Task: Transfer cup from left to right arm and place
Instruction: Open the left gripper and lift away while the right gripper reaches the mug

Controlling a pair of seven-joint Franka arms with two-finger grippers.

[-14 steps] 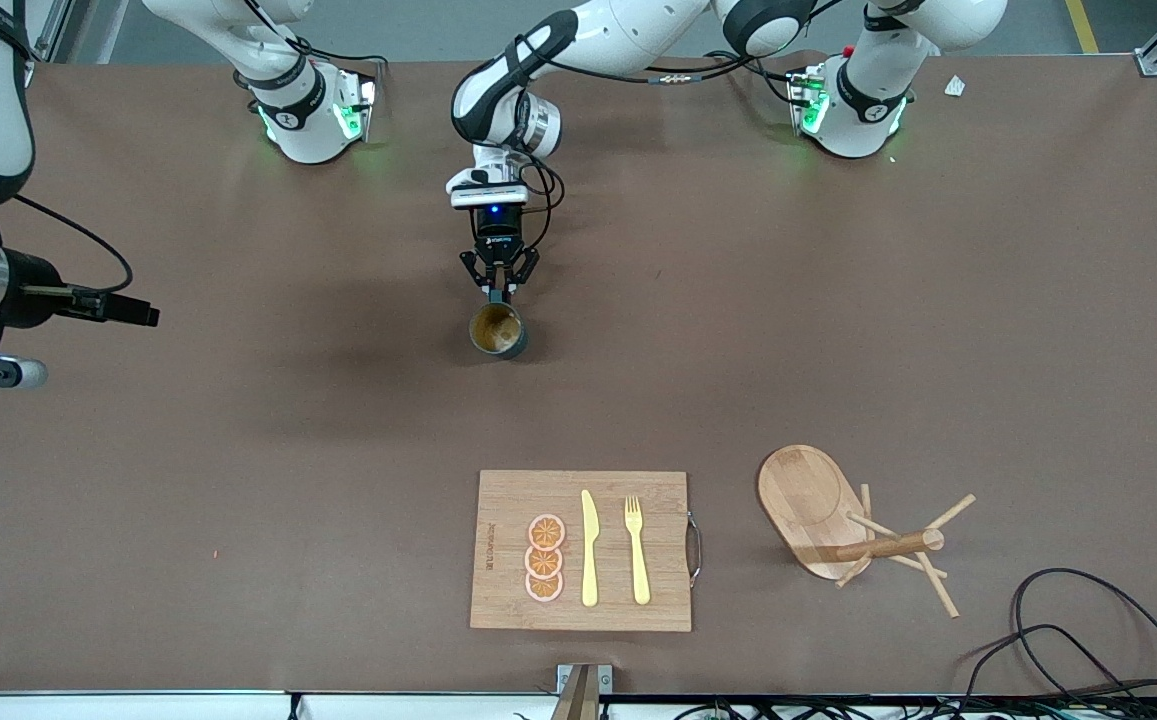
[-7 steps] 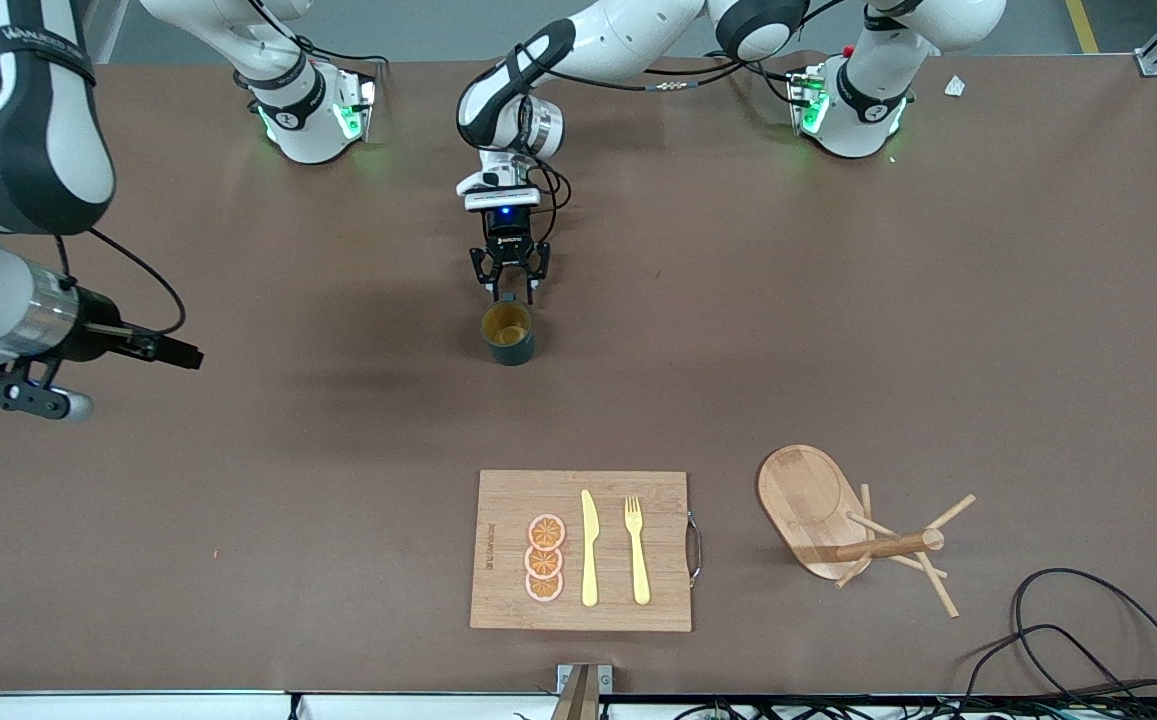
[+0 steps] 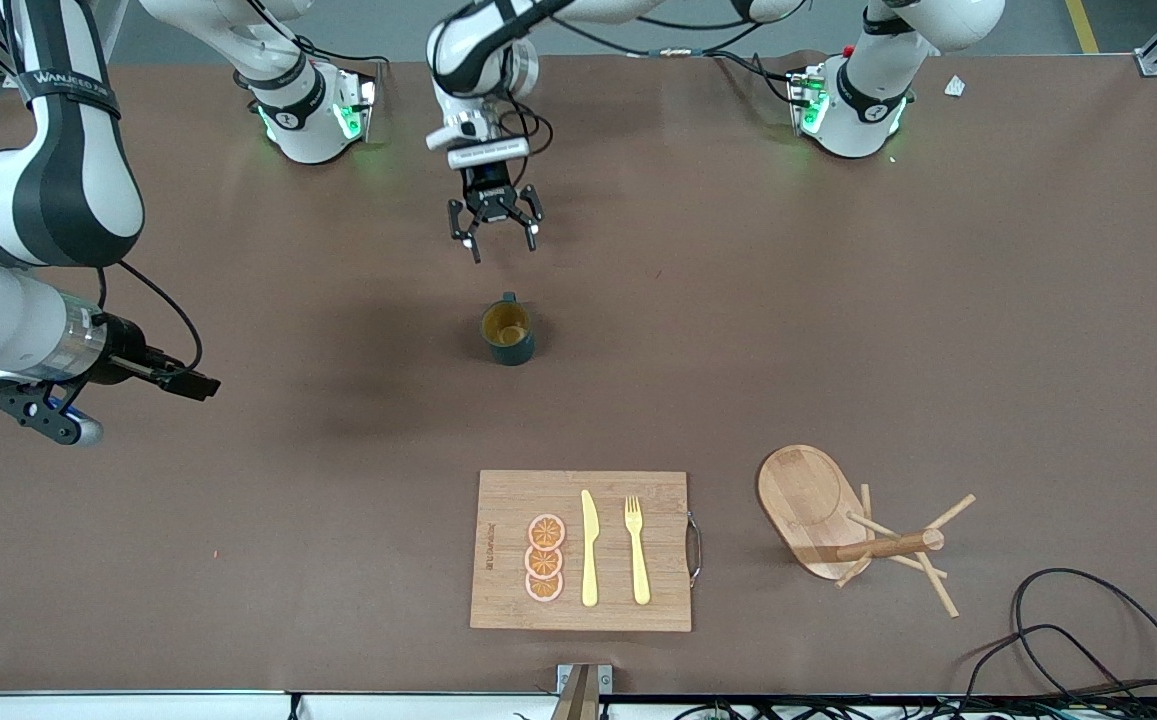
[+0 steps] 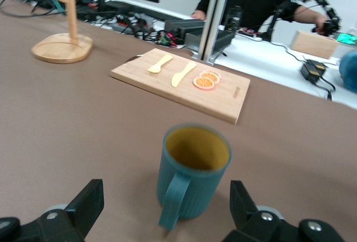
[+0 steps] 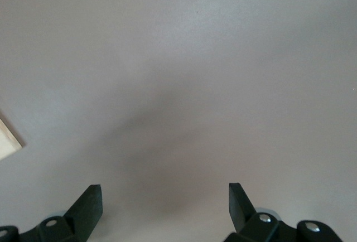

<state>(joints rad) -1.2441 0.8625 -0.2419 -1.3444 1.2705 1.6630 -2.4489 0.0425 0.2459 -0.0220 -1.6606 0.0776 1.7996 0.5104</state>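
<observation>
Though unheld, upright teal cup [image 3: 508, 332]

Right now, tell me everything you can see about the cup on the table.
The cup is a small dark teal mug with a ribbed wall, a small handle and a yellowish-tan inside that looks empty. It stands upright on the bare brown table, farther from the front camera than the cutting board. Its handle points toward the left gripper, which is open and clear of it. Nothing touches the cup but the table.
</observation>
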